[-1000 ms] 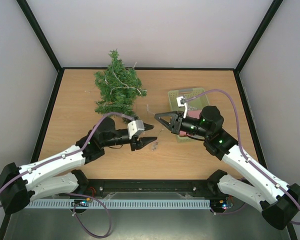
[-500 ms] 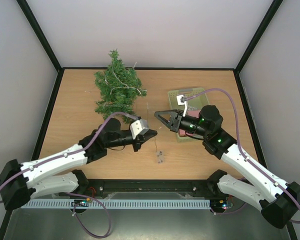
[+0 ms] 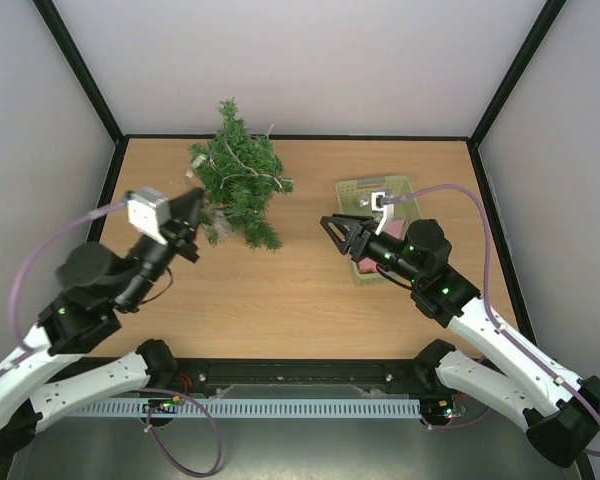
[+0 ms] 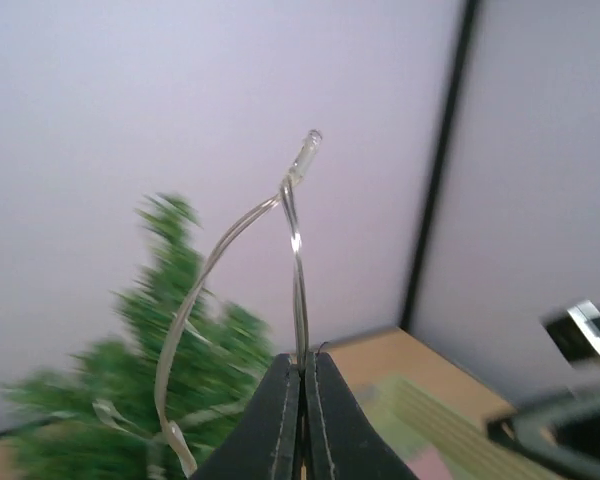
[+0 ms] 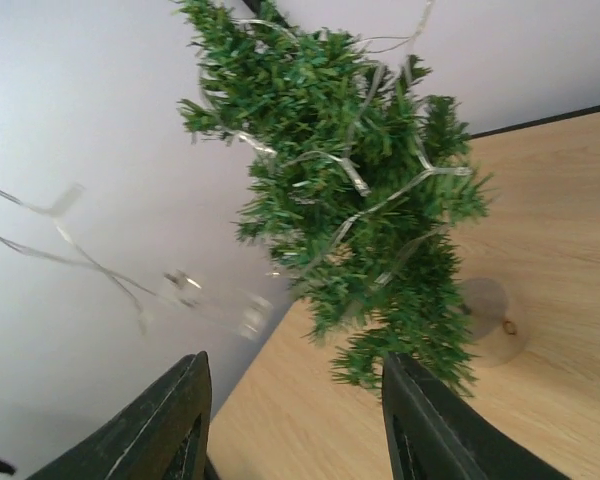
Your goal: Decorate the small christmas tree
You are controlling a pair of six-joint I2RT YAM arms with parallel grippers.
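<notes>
Left gripper (image 4: 302,360): raised above the left side of the tabletop (image 3: 310,300), jaws pressed fully together. They pinch a thin, clear light string (image 4: 298,240), which loops up from the jaws to a small bulb at its tip and trails back down towards the tree.

Right gripper (image 5: 295,368): jaws parted, nothing between them. It is held over the near end of the pale green basket (image 3: 398,184) on the right side of the tabletop and points towards the tree.

The small christmas tree (image 3: 238,178): upright on a round clear base (image 5: 492,322), far left of centre and close to the far edge. Pale strands of light string already lie across its branches. The left gripper is just beside its left flank; the right gripper is well apart from it.
</notes>
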